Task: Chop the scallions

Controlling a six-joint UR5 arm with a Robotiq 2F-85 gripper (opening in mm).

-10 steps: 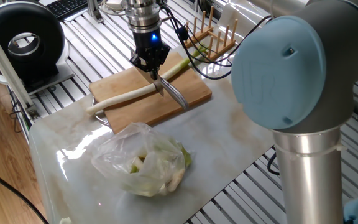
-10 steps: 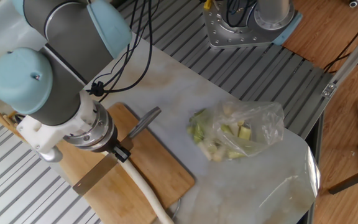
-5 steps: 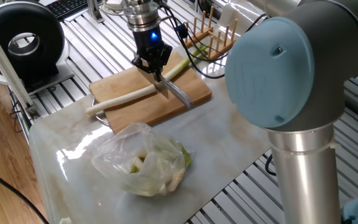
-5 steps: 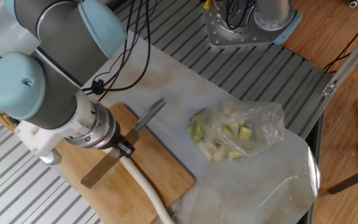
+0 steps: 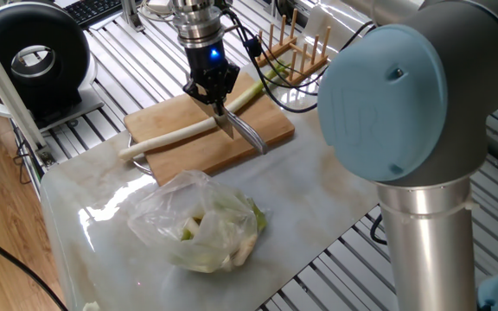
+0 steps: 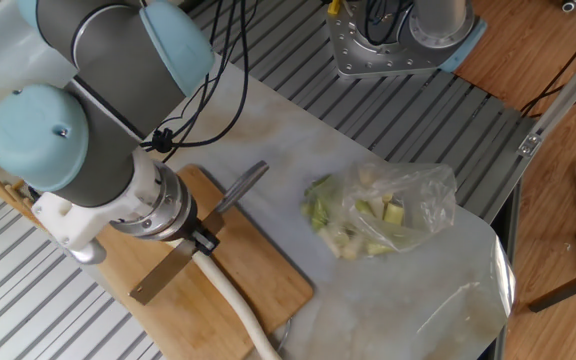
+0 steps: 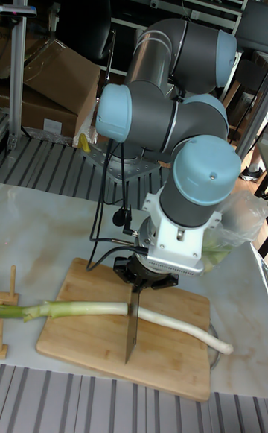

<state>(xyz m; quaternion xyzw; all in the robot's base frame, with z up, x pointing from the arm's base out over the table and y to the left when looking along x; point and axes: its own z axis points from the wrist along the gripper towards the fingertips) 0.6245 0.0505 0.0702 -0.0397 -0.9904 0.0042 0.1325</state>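
The scallions are one long white-to-green stalk [image 5: 180,132] [image 6: 230,300] [image 7: 74,308] lying across the wooden board [image 5: 188,157] [image 6: 263,265] [image 7: 89,332]. My gripper [image 5: 213,93] [image 6: 196,243] [image 7: 143,278] is directly above the stalk's middle, shut on a knife. The knife blade [image 7: 132,329] [image 6: 163,278] stands on edge across the stalk, its tip near the board. Its grey handle [image 5: 249,136] [image 6: 241,186] sticks out over the board's edge. Whether the stalk is severed under the blade cannot be seen.
A clear plastic bag of pale green vegetable pieces [image 5: 201,225] [image 6: 388,215] lies on the marble slab [image 5: 318,199] near the board. A wooden peg rack [image 5: 296,47] stands beyond the stalk's green end. A black round device [image 5: 33,60] sits at the far left.
The gripper and knife have shifted only slightly over the stalk, and the arm's elbow has swung a little. The stalk and bag lie where they were.
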